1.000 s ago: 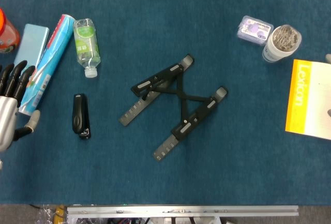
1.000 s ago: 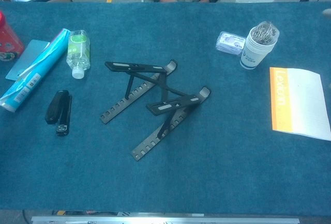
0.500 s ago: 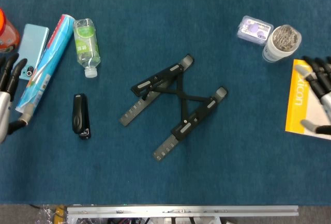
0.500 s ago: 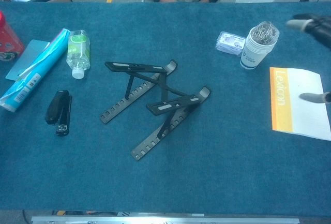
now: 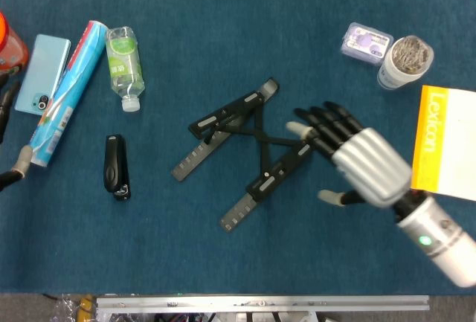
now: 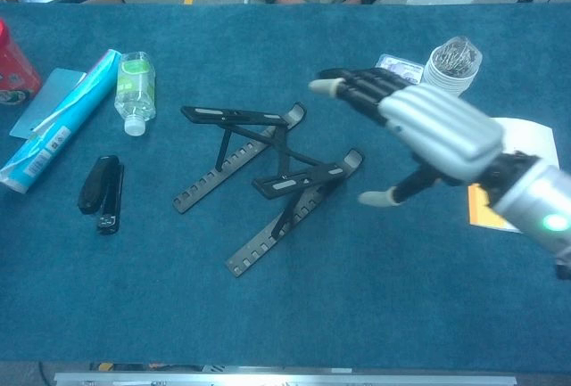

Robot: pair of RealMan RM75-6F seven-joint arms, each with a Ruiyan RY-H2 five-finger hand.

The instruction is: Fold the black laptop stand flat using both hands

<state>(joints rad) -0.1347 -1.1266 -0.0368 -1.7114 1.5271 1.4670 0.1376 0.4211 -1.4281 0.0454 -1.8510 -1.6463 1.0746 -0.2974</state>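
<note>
Two ribbed legs of the black laptop stand (image 5: 249, 151) are propped open on the middle of the blue table (image 5: 223, 10), its upper arms raised, as the chest view shows. Nothing about the stand has shifted in the last second. What has changed is the right hand (image 5: 349, 155): it has swept in from over the yellow booklet (image 5: 446, 143) and now hovers just beside the stand's right leg, fingers (image 6: 352, 83) spread and holding nothing, not yet touching. The left hand (image 5: 9, 132) has drawn back to the left edge, only fingertips showing, so I cannot tell its posture. Folding has not begun, and the left hand seems far from helping. A stapler (image 5: 115, 164), bottle (image 5: 123, 56) and phone (image 5: 41, 73) lie left.
</note>
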